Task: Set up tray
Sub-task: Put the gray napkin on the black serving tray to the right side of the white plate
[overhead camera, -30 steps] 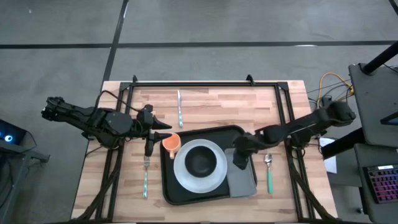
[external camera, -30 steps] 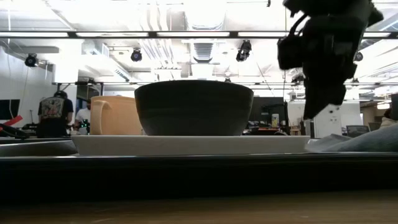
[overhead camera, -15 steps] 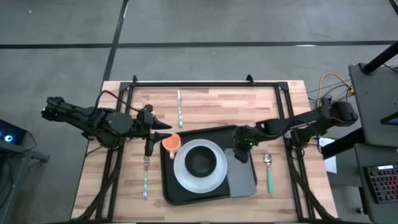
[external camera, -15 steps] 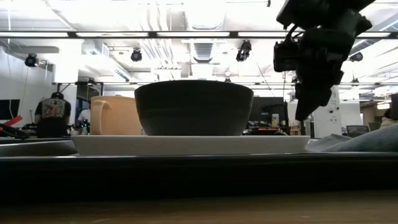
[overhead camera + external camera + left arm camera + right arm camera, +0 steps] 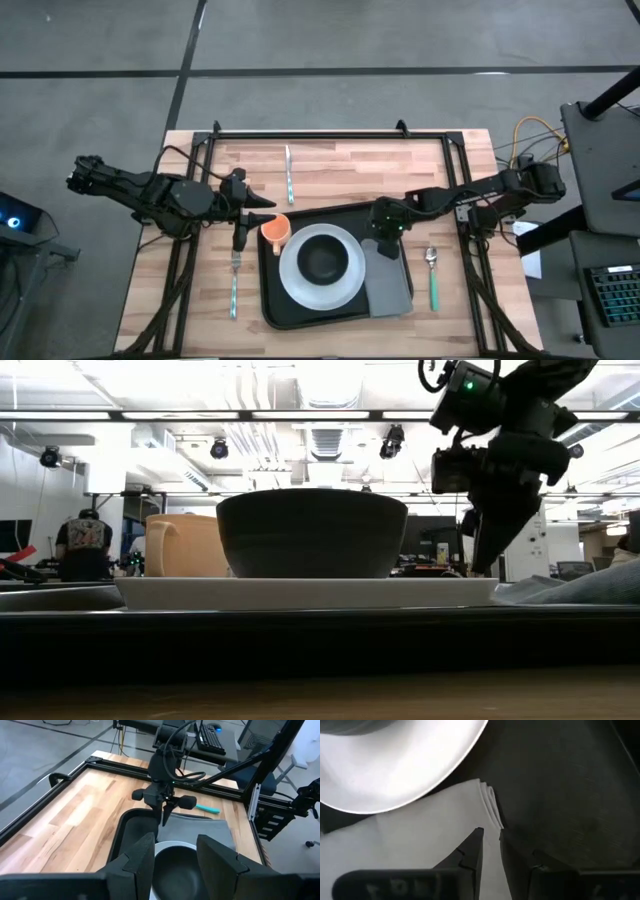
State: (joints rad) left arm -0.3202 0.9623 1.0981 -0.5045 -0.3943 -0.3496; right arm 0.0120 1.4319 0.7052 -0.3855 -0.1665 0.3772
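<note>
Tray (image 5: 290,310) sat directly under your right gripper (image 5: 490,847), whose fingers were a narrow slit apart, holding nothing, just above the napkin (image 5: 420,845) corner. Beyond lay the plate (image 5: 395,765). Descend carelessly and you could snag the fold. Your left gripper (image 5: 238,238), spread, waited beside the cup (image 5: 277,231).

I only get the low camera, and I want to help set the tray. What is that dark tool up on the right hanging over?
Observer: The right tool hangs over the far end of a grey napkin, which lies on the tray beside the white plate.
Operator: Is there a spoon anywhere?
Observer: Yes, a green-handled spoon lies on the table, just outside the tray by the napkin.
Operator: Where's the other arm?
Observer: The left tool, open, waits by the orange cup on the tray's other side.
</note>
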